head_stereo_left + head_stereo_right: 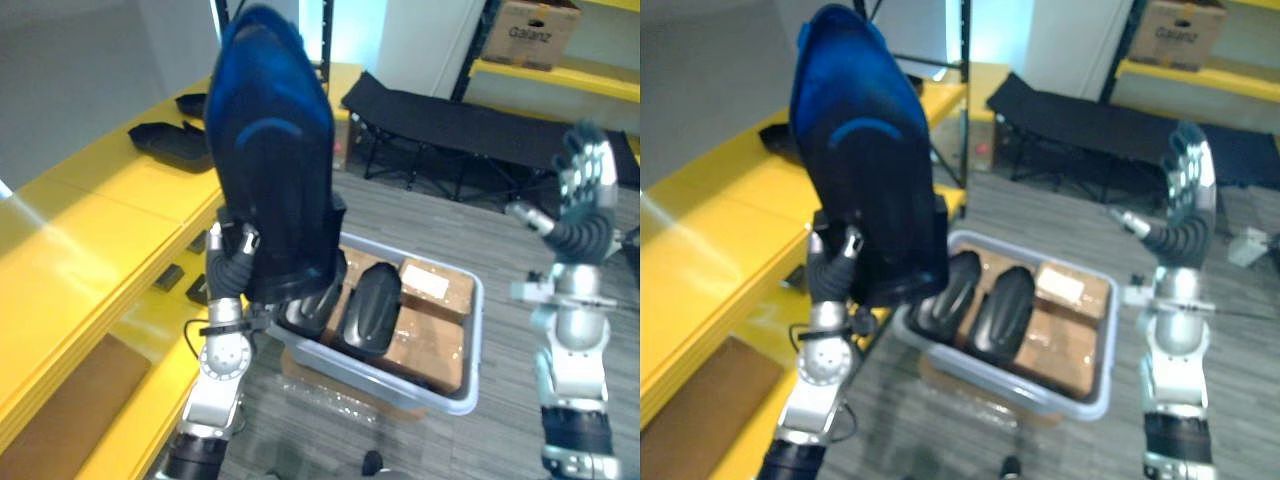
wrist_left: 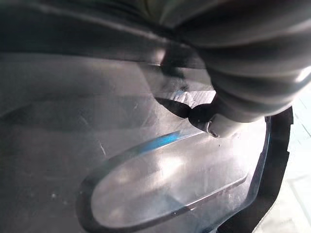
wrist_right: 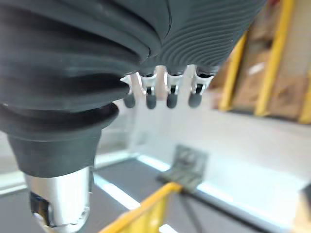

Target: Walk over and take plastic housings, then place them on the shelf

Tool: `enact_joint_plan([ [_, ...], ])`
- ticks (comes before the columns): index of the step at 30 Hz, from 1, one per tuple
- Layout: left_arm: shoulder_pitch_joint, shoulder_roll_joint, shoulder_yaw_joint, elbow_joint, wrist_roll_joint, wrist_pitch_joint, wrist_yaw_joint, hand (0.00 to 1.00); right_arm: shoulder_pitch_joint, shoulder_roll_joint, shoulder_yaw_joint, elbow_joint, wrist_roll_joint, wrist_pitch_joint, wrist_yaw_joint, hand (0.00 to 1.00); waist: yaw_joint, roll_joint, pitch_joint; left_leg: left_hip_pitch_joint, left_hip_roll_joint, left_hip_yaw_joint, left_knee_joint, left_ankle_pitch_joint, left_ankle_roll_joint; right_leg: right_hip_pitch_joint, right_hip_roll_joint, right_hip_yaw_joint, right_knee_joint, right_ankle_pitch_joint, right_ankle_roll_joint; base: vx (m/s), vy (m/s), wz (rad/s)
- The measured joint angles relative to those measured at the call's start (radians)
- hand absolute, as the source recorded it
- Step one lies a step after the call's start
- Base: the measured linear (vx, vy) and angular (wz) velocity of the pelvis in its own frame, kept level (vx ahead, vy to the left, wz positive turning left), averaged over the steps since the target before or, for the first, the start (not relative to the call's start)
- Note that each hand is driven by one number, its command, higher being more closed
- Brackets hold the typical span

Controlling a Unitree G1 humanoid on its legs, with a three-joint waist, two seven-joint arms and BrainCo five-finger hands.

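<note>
Now left hand is raised at near left, clamped on the lower edge of a plastic housing held upright: big, glossy, dark blue-black, rounded shell. Right hand is up at right, fingers straight and spread, holding nothing. Below sits a grey bin with two more dark housings beside cardboard boxes. Yellow shelf at left carries black housing pieces at its far end.

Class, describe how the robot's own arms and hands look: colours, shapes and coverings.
The left arm and right arm are silver-grey, with rounded joints and black segments nearest the body. The right robot hand has silver fingers with dark tips, and a dark ribbed cover wraps its back and wrist. The left robot hand has the same dark ribbed cover.
</note>
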Motion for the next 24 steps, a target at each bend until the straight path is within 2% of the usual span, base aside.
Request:
enact_joint_plan([
  [5, 0.097, -0.028, 0.037, -0.010, -0.065, -0.009, -0.003, 1.00, 0.147, 0.141, 0.010, 0.043, 0.040, 0.009, -0.003, 0.00, -0.010, 0.002, 0.000, 0.006, 0.002, 0.009, 0.000, -0.014, 0.001, 0.001, -0.001, 0.005, 0.000, -0.002, 0.003, 0.01, 0.017, -0.06],
  [9, 0.184, -0.042, 0.038, -0.035, -0.068, -0.071, -0.009, 1.00, 0.252, 0.252, 0.043, 0.091, 0.048, -0.051, -0.052, 0.00, -0.010, 0.012, 0.000, 0.006, -0.002, 0.010, 0.000, -0.018, 0.004, 0.001, -0.008, 0.004, 0.000, -0.004, 0.004, -0.02, 0.011, 0.00],
  [13, 0.199, -0.047, 0.056, -0.085, -0.067, -0.127, -0.009, 1.00, 0.260, 0.262, 0.048, 0.092, 0.062, -0.117, -0.068, 0.00, -0.008, 0.027, -0.003, 0.004, -0.003, 0.008, -0.002, -0.019, 0.005, 0.004, -0.009, 0.000, 0.000, -0.008, 0.004, -0.04, 0.010, 0.01],
  [15, 0.207, -0.047, 0.086, -0.113, -0.074, -0.133, -0.011, 1.00, 0.250, 0.261, 0.054, 0.098, 0.089, -0.140, -0.059, 0.00, -0.008, 0.038, -0.010, 0.003, -0.002, 0.006, -0.003, -0.018, 0.005, 0.004, -0.009, -0.002, 0.000, -0.009, 0.003, 0.00, 0.000, 0.00],
  [19, 0.229, -0.065, 0.179, -0.183, -0.074, -0.149, -0.005, 1.00, 0.208, 0.259, 0.071, 0.120, 0.137, -0.144, -0.031, 0.00, 0.000, 0.053, -0.018, -0.012, -0.004, -0.020, 0.000, -0.017, 0.005, 0.004, -0.012, -0.028, 0.000, -0.010, 0.003, 0.00, 0.000, 0.15],
  [24, 0.289, -0.077, 0.356, -0.263, -0.063, -0.143, 0.064, 1.00, 0.131, 0.256, 0.172, 0.161, 0.175, -0.129, 0.047, 0.00, 0.059, 0.055, -0.020, -0.051, -0.016, -0.123, -0.002, 0.010, 0.007, 0.017, -0.024, -0.147, -0.001, -0.011, 0.002, 0.00, -0.012, 0.55],
])
